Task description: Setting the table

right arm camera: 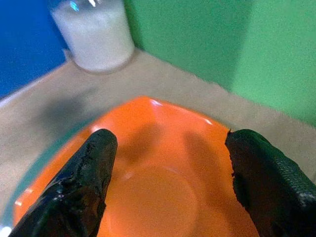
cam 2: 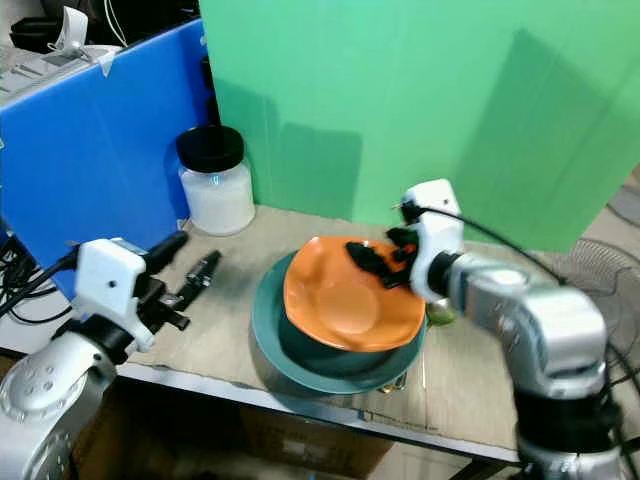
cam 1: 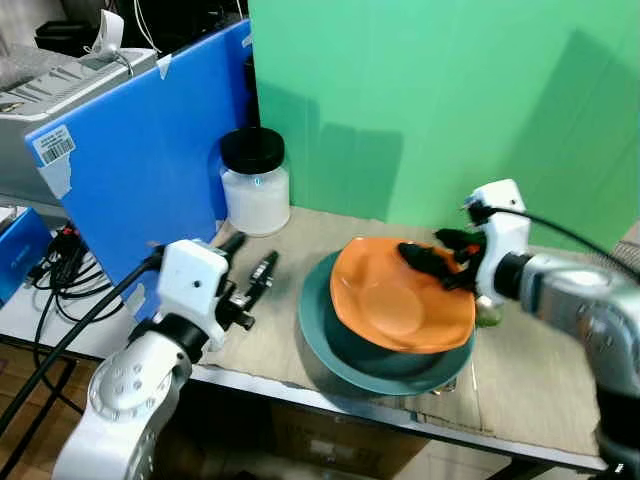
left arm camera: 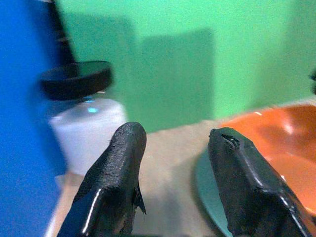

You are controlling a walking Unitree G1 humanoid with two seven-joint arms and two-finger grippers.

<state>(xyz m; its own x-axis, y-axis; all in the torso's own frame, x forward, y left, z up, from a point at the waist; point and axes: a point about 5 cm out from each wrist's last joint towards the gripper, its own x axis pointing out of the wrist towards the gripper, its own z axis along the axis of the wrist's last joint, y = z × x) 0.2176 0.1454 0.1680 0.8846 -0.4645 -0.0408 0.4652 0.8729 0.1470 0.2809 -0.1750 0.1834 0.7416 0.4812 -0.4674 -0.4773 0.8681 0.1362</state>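
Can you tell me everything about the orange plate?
The orange plate is glossy, looks like plastic, and has a wavy rim with a shallow round dip in the middle. Nothing lies in it. It sits tilted inside a bigger dark teal plate on the tan tabletop, in front of the green board. The right gripper reaches over its far edge with fingers spread; whether they touch it is unclear.

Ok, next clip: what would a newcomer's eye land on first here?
The orange plate, sitting tilted in a dark teal plate at the middle of the table against a bright green backdrop. The right hand hovers open over the orange plate's far rim. To the left, a white jar with a black lid stands beside a blue panel.
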